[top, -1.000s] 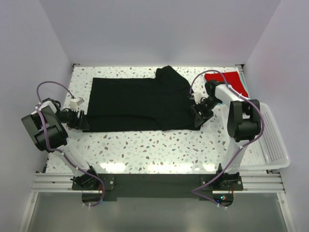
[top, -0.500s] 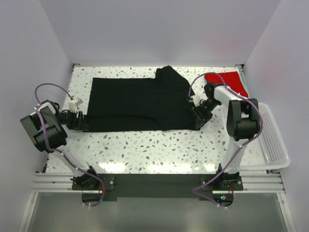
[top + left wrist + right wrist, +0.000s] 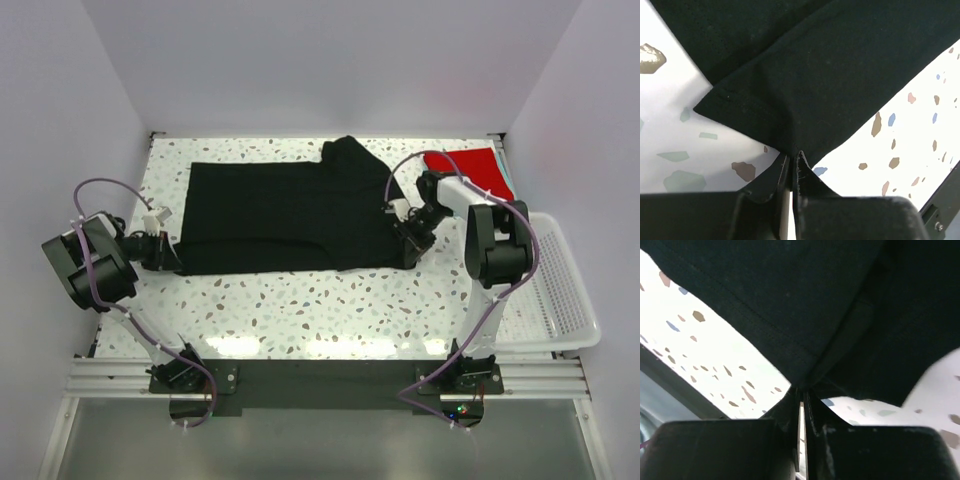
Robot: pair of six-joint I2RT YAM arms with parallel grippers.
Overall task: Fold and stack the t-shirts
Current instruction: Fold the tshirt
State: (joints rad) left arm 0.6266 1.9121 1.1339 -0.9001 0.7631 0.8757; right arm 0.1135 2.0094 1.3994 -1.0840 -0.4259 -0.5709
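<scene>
The black t-shirt (image 3: 285,215), soft matte knit with stitched hems, lies flat across the speckled table's (image 3: 330,300) far half, left gripper (image 3: 174,257) and right gripper (image 3: 411,248) each clamped tight on a near corner.

One black t-shirt (image 3: 280,215), one red t-shirt (image 3: 465,161), perhaps a third, only a teal sliver (image 3: 508,183) beside it; one white basket (image 3: 565,300).

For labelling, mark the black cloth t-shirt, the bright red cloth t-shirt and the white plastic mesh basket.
black cloth t-shirt (image 3: 270,215), top view, middle of its body.
bright red cloth t-shirt (image 3: 468,162), top view, its visible middle.
white plastic mesh basket (image 3: 562,290), top view, bare mesh floor.
</scene>
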